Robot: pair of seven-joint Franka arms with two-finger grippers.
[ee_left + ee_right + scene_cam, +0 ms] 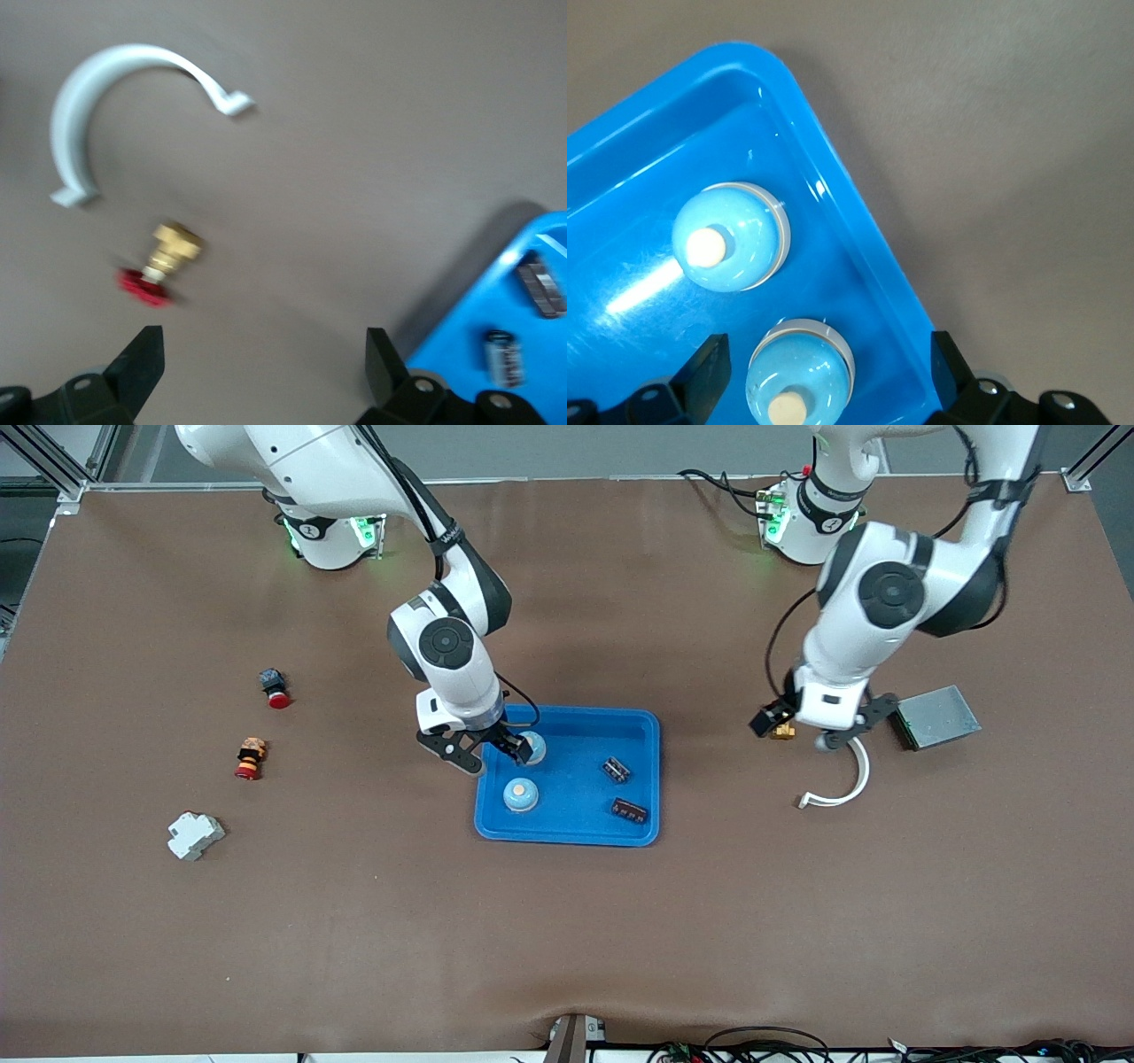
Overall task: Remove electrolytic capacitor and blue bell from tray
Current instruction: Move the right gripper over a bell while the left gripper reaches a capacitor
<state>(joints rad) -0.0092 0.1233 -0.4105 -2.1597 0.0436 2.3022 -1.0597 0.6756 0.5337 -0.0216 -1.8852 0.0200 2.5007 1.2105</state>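
A blue tray [567,726] in the middle of the table holds two blue dome bells and two dark capacitors [617,770] [629,810]. My right gripper [489,753] hangs open over the tray's corner toward the right arm's end. The bell [799,372] farther from the front camera [535,746] sits below its fingers, touching neither. The other bell [731,237] [521,794] stands beside it. My left gripper [817,724] [264,359] is open and empty over bare table next to a brass valve [168,257], toward the left arm's end. The left wrist view also catches the capacitors [503,356].
A white curved clip [842,784] [97,106] lies by the brass valve [782,732], with a grey metal box [937,716] beside them. Toward the right arm's end lie a red-capped button [275,688], an orange and red part [251,758] and a white breaker [195,835].
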